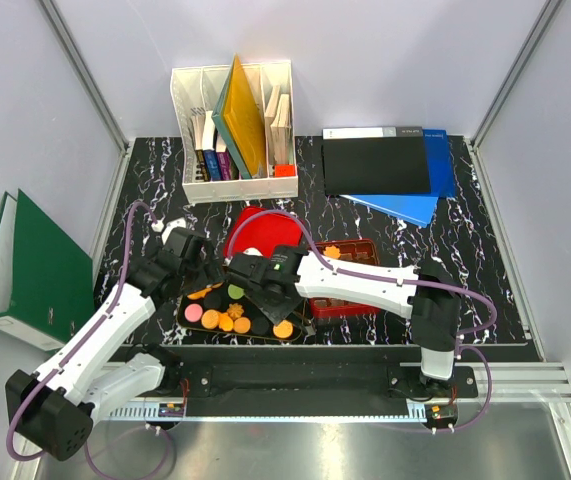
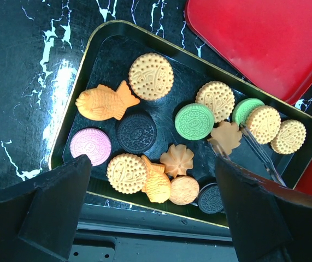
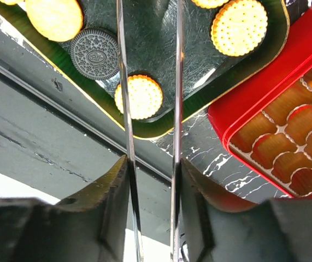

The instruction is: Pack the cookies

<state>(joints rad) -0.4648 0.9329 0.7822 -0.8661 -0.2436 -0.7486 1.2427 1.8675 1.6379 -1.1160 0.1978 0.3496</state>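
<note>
My left gripper [image 2: 153, 169] hangs wide open and empty above the shallow black metal tray [image 2: 109, 65]. The small biscuit-textured cookies [image 2: 151, 76] lie in it: round, fish-shaped and shell-shaped, in orange, green, pink and black. My right gripper [image 3: 151, 169] is clamped on thin silver metal tongs [image 3: 124, 109]. Their tips stand either side of a tan shell-shaped cookie [image 2: 227, 136] in the tray; I cannot tell whether they pinch it. The red gridded tin [image 3: 303, 49] sits just beside the tray.
</note>
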